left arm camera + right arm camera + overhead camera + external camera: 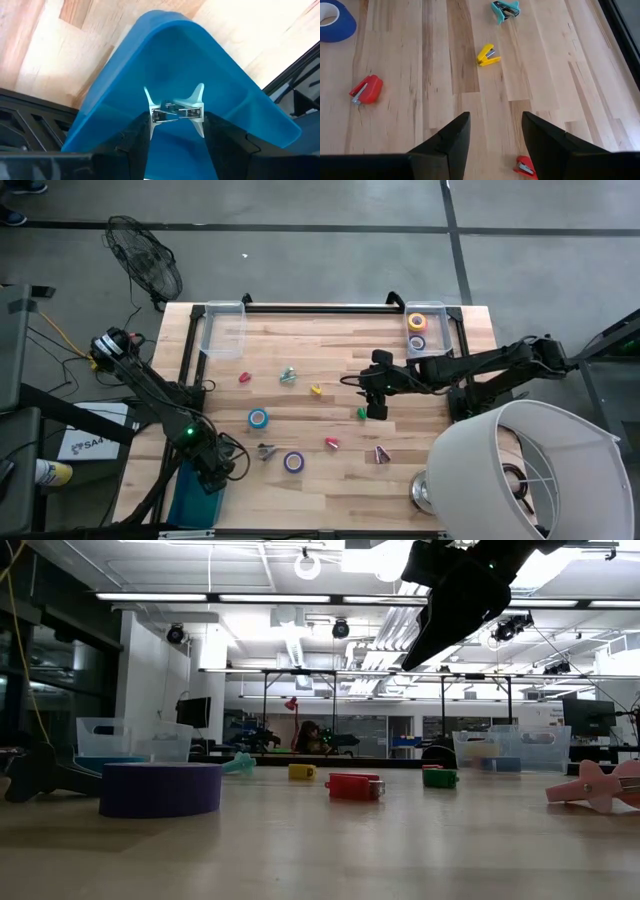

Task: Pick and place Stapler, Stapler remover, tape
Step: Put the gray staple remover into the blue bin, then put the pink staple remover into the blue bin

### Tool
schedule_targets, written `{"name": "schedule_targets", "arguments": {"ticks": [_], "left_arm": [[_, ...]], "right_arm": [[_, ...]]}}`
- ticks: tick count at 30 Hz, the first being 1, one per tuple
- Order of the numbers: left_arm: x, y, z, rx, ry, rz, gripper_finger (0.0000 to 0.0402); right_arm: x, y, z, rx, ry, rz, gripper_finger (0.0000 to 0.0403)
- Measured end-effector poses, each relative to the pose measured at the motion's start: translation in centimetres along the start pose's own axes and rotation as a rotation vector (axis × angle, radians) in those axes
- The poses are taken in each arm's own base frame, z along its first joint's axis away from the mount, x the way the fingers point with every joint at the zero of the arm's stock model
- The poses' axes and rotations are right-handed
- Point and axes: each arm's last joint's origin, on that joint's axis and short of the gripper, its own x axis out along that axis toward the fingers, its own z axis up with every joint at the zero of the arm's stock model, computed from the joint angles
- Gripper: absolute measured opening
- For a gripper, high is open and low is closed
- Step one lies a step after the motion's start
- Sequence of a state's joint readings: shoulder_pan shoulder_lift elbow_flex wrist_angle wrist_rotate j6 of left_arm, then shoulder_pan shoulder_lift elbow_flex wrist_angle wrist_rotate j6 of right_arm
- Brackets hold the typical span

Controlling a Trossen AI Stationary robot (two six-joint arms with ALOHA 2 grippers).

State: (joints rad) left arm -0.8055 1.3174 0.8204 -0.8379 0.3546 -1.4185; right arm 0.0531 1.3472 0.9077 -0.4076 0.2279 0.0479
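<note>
**Staple remover held over blue bin; right tool open above the surface**

The left tool is seen closed on a pale blue staple remover, which is held directly above the inside of a blue bin at the near left corner of the surface. The right tool is held open above the middle of the surface, gripping nothing. Ahead of it are seen a yellow stapler, a teal staple remover, a red stapler and a blue tape roll. A purple tape roll lies between the 2 tools. 2 more tape rolls are seen in the clear bin beside the right arm.
</note>
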Motion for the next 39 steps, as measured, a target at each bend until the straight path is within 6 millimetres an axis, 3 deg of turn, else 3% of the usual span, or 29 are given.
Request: {"name": "schedule_targets", "arguments": {"ticks": [6,18,26,34,39], "left_arm": [[0.0,-0.1,0.0,0.005,0.001,-0.014,0.018],[0.0,0.0,-0.2,-0.002,0.056,-0.006,0.0305],[-0.6,-0.2,-0.2,-0.011,0.01,-0.056,0.0312],[-3.7,-0.2,-0.7,-0.016,-0.217,-0.059,0.0312],[-4.9,-0.5,-0.6,0.074,-0.376,-0.035,0.0312]], "right_arm": [[0.0,0.0,0.0,0.0,0.0,0.0,0.017],[0.0,0.0,0.0,-0.001,0.002,0.0,0.017],[0.0,0.0,0.0,-0.001,0.004,0.011,0.0169],[0.0,0.1,0.0,-0.001,0.005,0.023,0.017],[0.0,0.2,0.2,-0.001,-0.017,0.081,0.017]]}}
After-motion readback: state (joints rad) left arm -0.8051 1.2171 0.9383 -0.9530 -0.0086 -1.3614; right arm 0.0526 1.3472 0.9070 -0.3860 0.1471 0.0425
